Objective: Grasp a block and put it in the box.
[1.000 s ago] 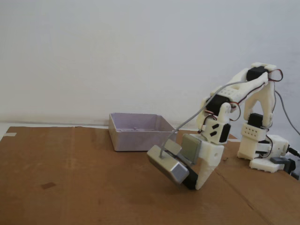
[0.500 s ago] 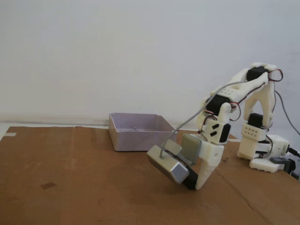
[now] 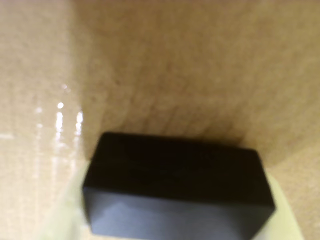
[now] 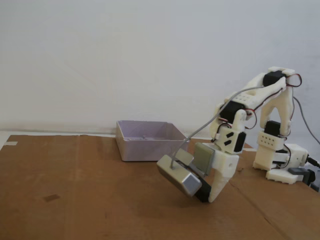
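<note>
- In the wrist view, the black block [image 3: 177, 187] is filling the lower middle of the picture, lying broadside on the brown cardboard sheet [image 3: 165, 70].
- Pale cream parts of the end effector [image 3: 177, 220] are showing at both lower corners, one on each side of the block; the fingers are flanking it, but I cannot tell whether they are pressing on it or standing just off it.
- In the fixed view, the white arm [image 4: 260, 100] is bending down from its base at the right, with the end effector [image 4: 207, 196] reaching the cardboard [image 4: 75, 200] that is covering the counter.
- Only a dark sliver of the block [image 4: 202, 193] is showing there, low beside the white finger [image 4: 220, 182].
- A shiny grey camera housing [image 4: 179, 176] with a grey cable [image 4: 210, 122] is hanging tilted just to the left of the end effector.
- The pale lilac box [image 4: 145, 148] is sitting on the cardboard behind and to the left of the end effector, well apart from the block.
</note>
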Robot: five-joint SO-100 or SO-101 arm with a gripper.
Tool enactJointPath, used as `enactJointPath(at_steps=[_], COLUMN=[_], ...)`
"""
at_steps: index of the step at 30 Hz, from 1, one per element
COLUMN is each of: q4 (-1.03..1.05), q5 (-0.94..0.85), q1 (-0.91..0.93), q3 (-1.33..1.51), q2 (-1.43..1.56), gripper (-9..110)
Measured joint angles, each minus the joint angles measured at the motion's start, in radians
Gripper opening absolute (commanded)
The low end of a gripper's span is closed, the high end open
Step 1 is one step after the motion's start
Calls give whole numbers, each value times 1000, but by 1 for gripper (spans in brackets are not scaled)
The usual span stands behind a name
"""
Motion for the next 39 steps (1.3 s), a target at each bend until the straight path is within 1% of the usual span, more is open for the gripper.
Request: enactJointPath(at_steps=[22, 32, 39], q4=[2, 2, 2], q5=[-2, 0, 0], q1=[-2, 0, 35], q3=[2, 2, 3], q2=[23, 101, 160], gripper=[0, 0, 0])
